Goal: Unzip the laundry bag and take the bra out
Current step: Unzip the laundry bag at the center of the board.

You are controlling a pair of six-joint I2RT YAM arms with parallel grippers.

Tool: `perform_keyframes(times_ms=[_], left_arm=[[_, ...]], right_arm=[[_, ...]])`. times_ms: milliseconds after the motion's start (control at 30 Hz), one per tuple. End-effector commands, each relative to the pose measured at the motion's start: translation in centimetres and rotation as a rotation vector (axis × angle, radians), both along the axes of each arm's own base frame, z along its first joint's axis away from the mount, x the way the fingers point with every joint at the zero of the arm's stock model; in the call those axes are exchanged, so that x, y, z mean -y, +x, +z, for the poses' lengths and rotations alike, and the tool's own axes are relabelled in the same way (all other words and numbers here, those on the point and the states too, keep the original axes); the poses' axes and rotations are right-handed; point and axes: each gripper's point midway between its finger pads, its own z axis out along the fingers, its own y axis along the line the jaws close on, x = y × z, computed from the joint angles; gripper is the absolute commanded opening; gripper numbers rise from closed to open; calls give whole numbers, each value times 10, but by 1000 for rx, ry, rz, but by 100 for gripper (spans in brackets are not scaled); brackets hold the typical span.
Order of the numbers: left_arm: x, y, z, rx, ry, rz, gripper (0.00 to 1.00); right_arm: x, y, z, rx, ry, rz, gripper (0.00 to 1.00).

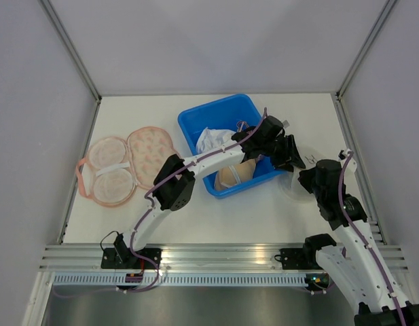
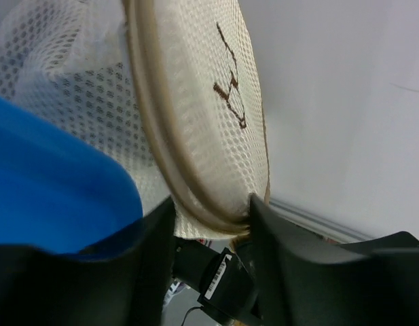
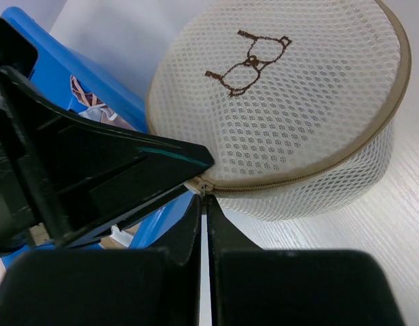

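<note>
The round white mesh laundry bag (image 1: 294, 191) with a brown embroidered figure stands on the table, right of the blue bin. In the left wrist view my left gripper (image 2: 210, 207) is closing on the bag's tan rim. My left gripper (image 1: 290, 155) reaches there across the bin. In the right wrist view the bag (image 3: 284, 102) is zipped shut. My right gripper (image 3: 204, 201) is shut on the small zipper pull (image 3: 204, 191) at the seam's near end. The bra is hidden.
The blue bin (image 1: 195, 123) holds white and tan cloth and lies under the left arm. A pink-edged two-lobed mesh item (image 1: 121, 166) lies open at the left of the table. My right arm (image 1: 331, 197) stands close to the table's right edge.
</note>
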Motion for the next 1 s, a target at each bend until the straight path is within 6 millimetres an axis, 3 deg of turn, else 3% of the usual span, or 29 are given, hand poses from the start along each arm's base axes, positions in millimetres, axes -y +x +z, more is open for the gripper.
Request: perform_keyframes(times_ms=[0, 200, 333, 600, 733, 867, 967], left_arm=[[21, -8, 31, -23, -143, -50, 46], [32, -3, 48, -1, -241, -56, 9], [40, 6, 53, 5, -282, -32, 2], [52, 19, 55, 11, -355, -6, 2], [54, 21, 52, 18, -366, -16, 2], [57, 18, 53, 46, -361, -47, 3], [51, 15, 47, 46, -318, -71, 28]], right_arm=[[3, 3, 15, 54, -6, -8, 0], [8, -5, 7, 31, -37, -16, 0], [22, -12, 0, -34, -87, -69, 0], [51, -32, -2, -115, -192, -186, 0], [44, -39, -13, -140, -174, -138, 0], [18, -25, -18, -128, -101, -19, 0], [4, -14, -9, -62, -36, 16, 0]])
